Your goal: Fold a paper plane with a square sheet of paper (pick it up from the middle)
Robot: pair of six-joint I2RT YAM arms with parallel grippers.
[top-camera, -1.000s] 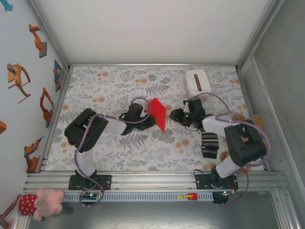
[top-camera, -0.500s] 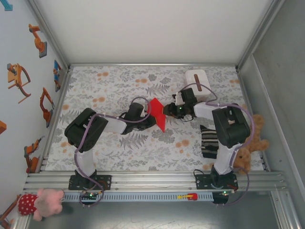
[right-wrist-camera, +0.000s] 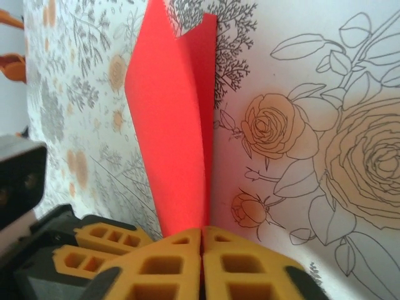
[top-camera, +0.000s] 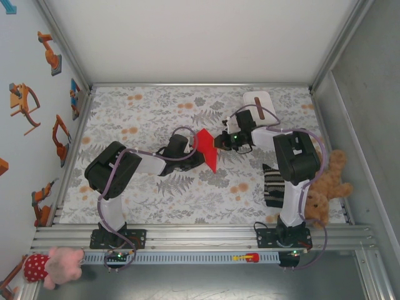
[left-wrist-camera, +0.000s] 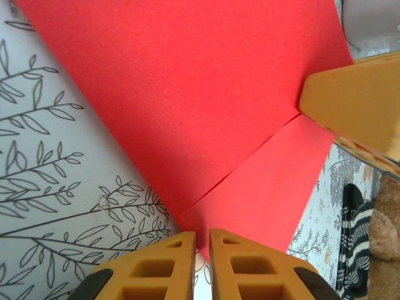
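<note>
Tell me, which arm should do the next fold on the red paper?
Probably the right. The right claw pinches the paper at the edge where the crease ends, so it could swing that flap over. The left claw is clamped on the edge near the crease's other end, better for holding steady.

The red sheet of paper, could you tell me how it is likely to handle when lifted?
Likely light and floppy: the red sheet of paper is thin, and its two layers splay apart above the right tool. It probably keeps a fold, given the sharp crease near the left tool. Pinched by both tools, it could tear if they pull apart.
</note>
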